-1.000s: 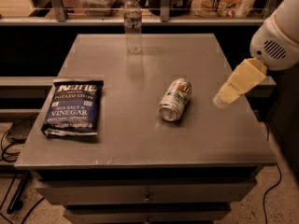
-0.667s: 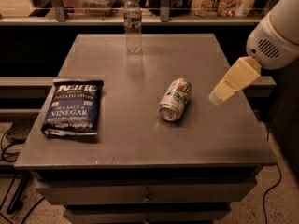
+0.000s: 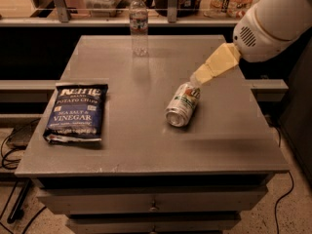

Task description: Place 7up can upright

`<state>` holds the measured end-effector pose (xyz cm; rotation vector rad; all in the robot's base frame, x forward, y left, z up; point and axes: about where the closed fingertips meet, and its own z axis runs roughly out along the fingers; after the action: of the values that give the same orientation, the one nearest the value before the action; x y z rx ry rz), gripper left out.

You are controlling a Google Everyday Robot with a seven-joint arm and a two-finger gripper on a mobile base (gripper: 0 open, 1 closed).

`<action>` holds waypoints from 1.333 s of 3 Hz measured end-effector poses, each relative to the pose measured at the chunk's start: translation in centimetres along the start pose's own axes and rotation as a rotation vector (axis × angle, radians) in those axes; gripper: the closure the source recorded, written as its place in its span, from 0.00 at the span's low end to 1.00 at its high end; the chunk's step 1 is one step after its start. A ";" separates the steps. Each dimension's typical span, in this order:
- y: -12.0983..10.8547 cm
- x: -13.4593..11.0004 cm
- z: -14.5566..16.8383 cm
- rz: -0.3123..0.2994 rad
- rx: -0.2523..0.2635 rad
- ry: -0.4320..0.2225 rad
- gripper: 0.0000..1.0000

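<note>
Starting at the frame's bottom, drawers (image 3: 153, 204) sit under the table (image 3: 146, 155). At its left a blue chip bag (image 3: 75, 112) lies flat. Right of centre the can (image 3: 183, 106) lies on its side, one shiny end toward the bottom. My claw (image 3: 197, 78) slants down from the upper right, its tip well above the can; clenched or released, I cannot tell. A bottle (image 3: 139, 23) stands upright at top centre.

The gripper (image 3: 202, 74) hangs well above the lying 7up can (image 3: 183, 105). Bare table (image 3: 146, 150) surrounds it, chip bag (image 3: 75, 112) well left, water bottle (image 3: 139, 23) far behind.
</note>
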<state>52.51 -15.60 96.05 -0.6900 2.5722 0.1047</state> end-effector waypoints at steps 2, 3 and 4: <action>1.3 -2.0 3.1 0.226 0.026 0.039 0.00; 1.3 -2.0 3.0 0.253 0.027 0.036 0.00; 2.2 -1.9 4.2 0.265 -0.022 0.060 0.00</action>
<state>54.69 -12.03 93.06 -0.3610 2.7123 0.2010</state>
